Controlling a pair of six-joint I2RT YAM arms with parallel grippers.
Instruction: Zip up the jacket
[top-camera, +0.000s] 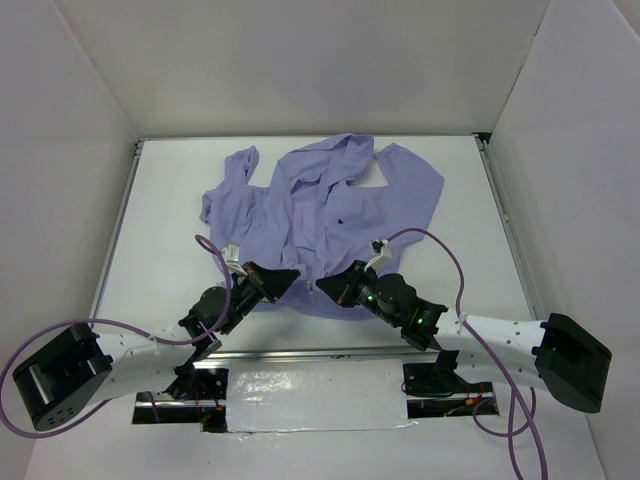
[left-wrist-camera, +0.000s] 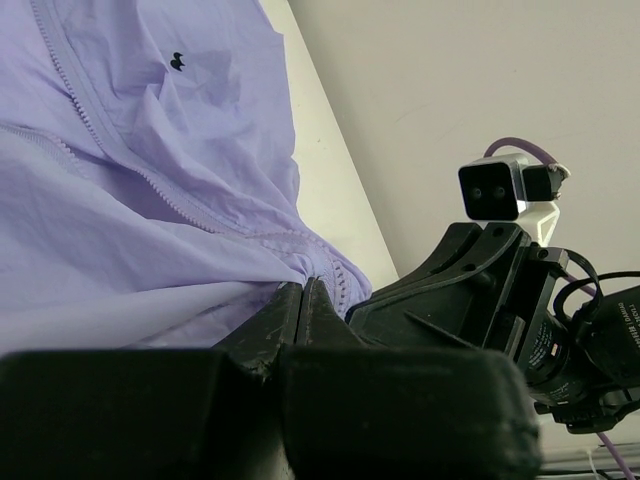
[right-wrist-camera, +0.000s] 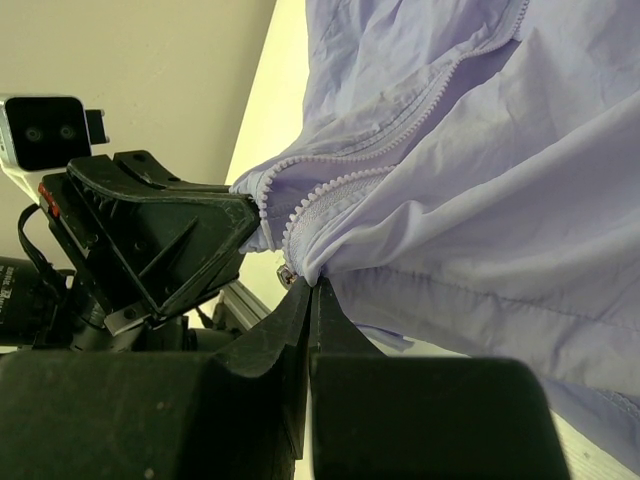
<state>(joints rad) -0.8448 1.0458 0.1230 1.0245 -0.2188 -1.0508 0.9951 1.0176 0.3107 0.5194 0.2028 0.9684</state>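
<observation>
The lavender jacket lies spread on the white table, hood at the far side, small dark chest mark showing. Its hem is near the arms. My left gripper is shut on the jacket's bottom hem by the zipper. My right gripper is shut on the other bottom edge at the zipper's end, where a small metal slider shows. The two grippers are close together, facing each other. The open zipper teeth run up the front; they also show in the left wrist view.
White walls enclose the table on three sides. Metal rails run along the left edge and right edge. Purple cables loop from both wrists. A shiny strip lies between the arm bases.
</observation>
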